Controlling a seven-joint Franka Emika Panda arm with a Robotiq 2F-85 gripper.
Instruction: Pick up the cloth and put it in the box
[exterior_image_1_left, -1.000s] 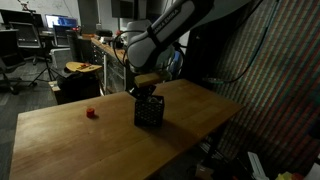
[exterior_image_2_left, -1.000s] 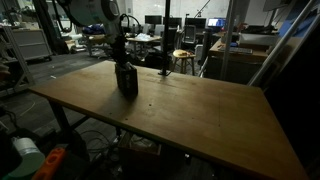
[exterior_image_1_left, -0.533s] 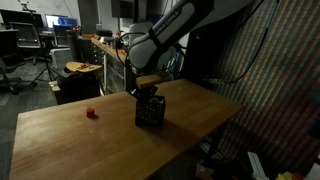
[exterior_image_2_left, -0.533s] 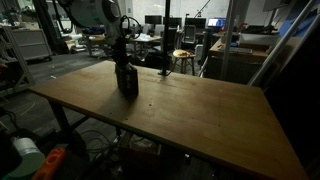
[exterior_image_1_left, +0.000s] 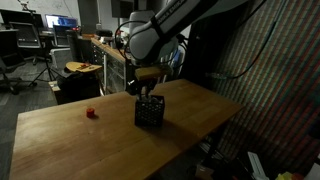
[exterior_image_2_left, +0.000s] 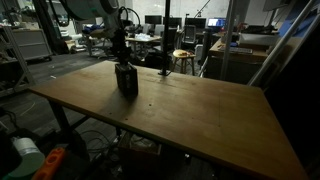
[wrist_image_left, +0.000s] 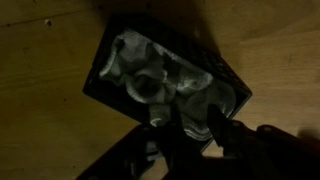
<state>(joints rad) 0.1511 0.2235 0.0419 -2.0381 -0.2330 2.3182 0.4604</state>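
A small black box stands upright on the wooden table in both exterior views (exterior_image_1_left: 150, 113) (exterior_image_2_left: 127, 82). In the wrist view the box's rim (wrist_image_left: 103, 62) frames a crumpled grey-white cloth (wrist_image_left: 158, 80) that lies inside it. My gripper hangs just above the box's open top in both exterior views (exterior_image_1_left: 148, 92) (exterior_image_2_left: 123, 60). In the wrist view its two dark fingers (wrist_image_left: 188, 132) stand apart over the near edge of the box, with nothing held between them. The cloth is just visible in the first exterior view.
A small red object (exterior_image_1_left: 90, 113) lies on the wooden table (exterior_image_1_left: 80, 140) away from the box. Beyond the table's edges are lab benches, stools and monitors (exterior_image_2_left: 180, 45). A patterned screen (exterior_image_1_left: 270, 60) stands at one side.
My gripper has risen a little from the top of the box. The box and the red object have not moved.
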